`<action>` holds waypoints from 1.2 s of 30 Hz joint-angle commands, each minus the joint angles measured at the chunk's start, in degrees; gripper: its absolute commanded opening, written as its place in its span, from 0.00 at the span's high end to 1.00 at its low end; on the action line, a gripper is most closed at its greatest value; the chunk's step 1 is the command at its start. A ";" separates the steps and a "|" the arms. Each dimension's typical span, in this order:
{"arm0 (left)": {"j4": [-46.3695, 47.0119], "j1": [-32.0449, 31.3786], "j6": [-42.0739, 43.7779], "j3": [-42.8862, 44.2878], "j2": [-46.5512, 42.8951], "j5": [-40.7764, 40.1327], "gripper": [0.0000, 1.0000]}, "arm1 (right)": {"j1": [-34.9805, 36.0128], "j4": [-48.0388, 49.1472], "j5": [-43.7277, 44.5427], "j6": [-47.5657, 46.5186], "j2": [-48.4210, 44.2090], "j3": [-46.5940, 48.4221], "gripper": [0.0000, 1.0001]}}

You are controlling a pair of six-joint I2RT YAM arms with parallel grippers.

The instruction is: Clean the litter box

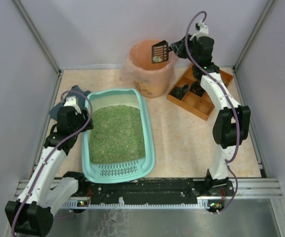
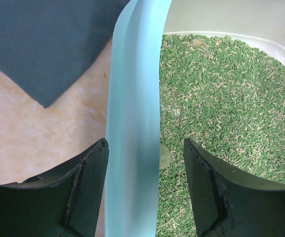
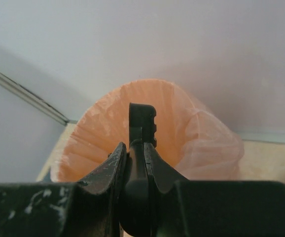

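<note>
The teal litter box (image 1: pixel 150 143) lies left of centre, filled with green litter (image 1: pixel 117 133), its slotted ledge at the near end. My left gripper (image 1: pixel 85 114) is open and straddles its left rim (image 2: pixel 132 123), one finger outside, the other over the litter with a gap to the rim. A flat greenish clump (image 2: pixel 165 155) lies by the inner finger. My right gripper (image 1: pixel 174 48) is shut on the handle of a black slotted scoop (image 1: pixel 160 52) and holds it above the peach-lined bin (image 1: pixel 152 74). In the right wrist view, the scoop (image 3: pixel 143 121) points at the bin's liner (image 3: pixel 98 128).
An orange compartmented tray (image 1: pixel 201 94) with black items stands right of the bin, under the right arm. A dark blue-grey cloth (image 2: pixel 44 44) lies on the table just left of the litter box. Grey walls close in the table on three sides.
</note>
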 commanded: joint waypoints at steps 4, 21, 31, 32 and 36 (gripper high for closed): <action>0.18 -0.26 0.64 -0.14 -0.20 0.44 0.32 | 9.18 -7.42 8.86 -34.79 -3.36 9.58 1.00; 0.25 -0.24 0.73 -0.12 -0.29 0.53 0.32 | 19.58 -5.81 25.54 -49.33 -10.21 10.60 1.00; 0.46 -0.24 0.73 -0.20 -0.14 1.15 0.32 | 19.66 -2.95 14.25 -28.15 -25.60 -1.52 1.00; 0.41 -0.26 0.75 -0.24 -0.20 1.19 0.32 | 19.66 -3.35 12.24 -25.75 -27.05 -2.99 1.00; 0.58 -0.26 0.79 -0.31 -0.28 1.28 0.32 | 19.62 -0.93 4.47 -14.96 -31.51 -10.65 1.00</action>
